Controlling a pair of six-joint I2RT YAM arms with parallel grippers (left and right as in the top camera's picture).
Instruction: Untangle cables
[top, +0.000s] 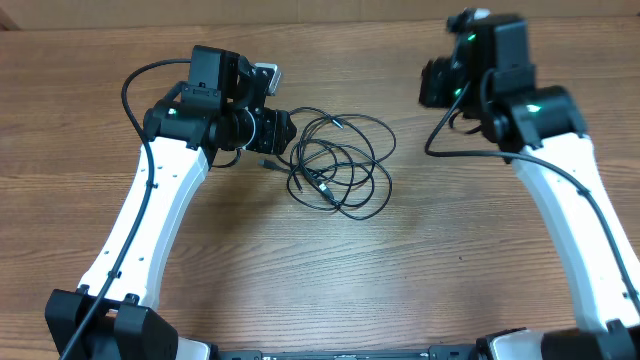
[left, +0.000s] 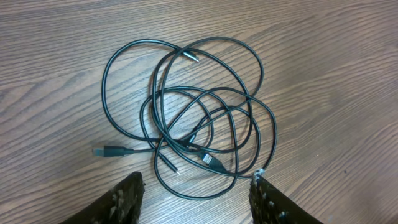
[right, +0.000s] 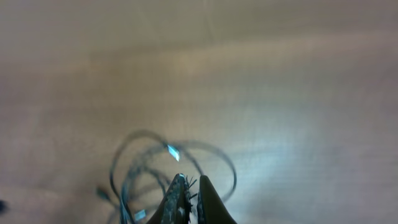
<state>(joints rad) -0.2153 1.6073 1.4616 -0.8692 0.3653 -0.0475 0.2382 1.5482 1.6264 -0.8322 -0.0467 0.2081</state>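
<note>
The cables (top: 340, 165) are thin black cords with small plug ends, lying in one tangled pile of loops on the wooden table. My left gripper (top: 277, 133) hangs just left of the pile. In the left wrist view its fingers (left: 196, 190) are spread wide and empty above the near edge of the cables (left: 193, 118). One fingertip is close to an outer loop. My right gripper (top: 437, 83) is raised to the right of the pile. In the right wrist view its fingers (right: 189, 186) are pressed together with nothing between them, and the cables (right: 149, 174) look blurred far below.
The wooden table (top: 330, 280) carries only the cable pile. Thicker black arm cables run along both white arms (top: 140, 230) (top: 580, 210). A USB plug (left: 107, 151) sticks out at the left of the pile.
</note>
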